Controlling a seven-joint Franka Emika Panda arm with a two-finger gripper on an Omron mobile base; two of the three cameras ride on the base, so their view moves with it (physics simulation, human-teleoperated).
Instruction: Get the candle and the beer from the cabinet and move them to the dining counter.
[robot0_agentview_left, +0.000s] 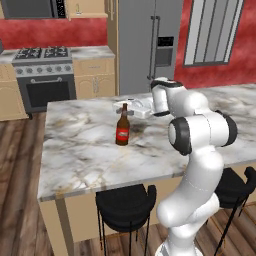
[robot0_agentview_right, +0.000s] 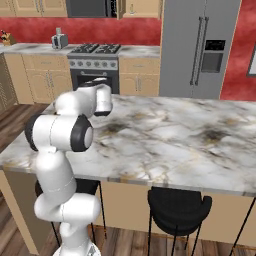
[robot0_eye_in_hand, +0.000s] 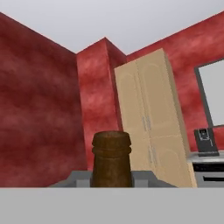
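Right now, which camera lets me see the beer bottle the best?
The left base view: the whole beer shows there, held upright in the gripper above the dining counter, red label and all. The hand view gives just its brown neck and mouth up close. In the right base view the robot's own arm stands where the bottle would be.

You see red walls (robot0_agentview_left: 60, 32), a wood plank floor (robot0_agentview_left: 17, 165), a steel refrigerator (robot0_agentview_right: 197, 47), a gas stove (robot0_agentview_left: 42, 75), tan base cabinets (robot0_agentview_right: 37, 77) and black stools (robot0_agentview_right: 177, 210).

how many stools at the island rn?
2. One black stool sits under the dining counter near its left end, a second to its right behind the arm. More may be hidden beyond the frame.
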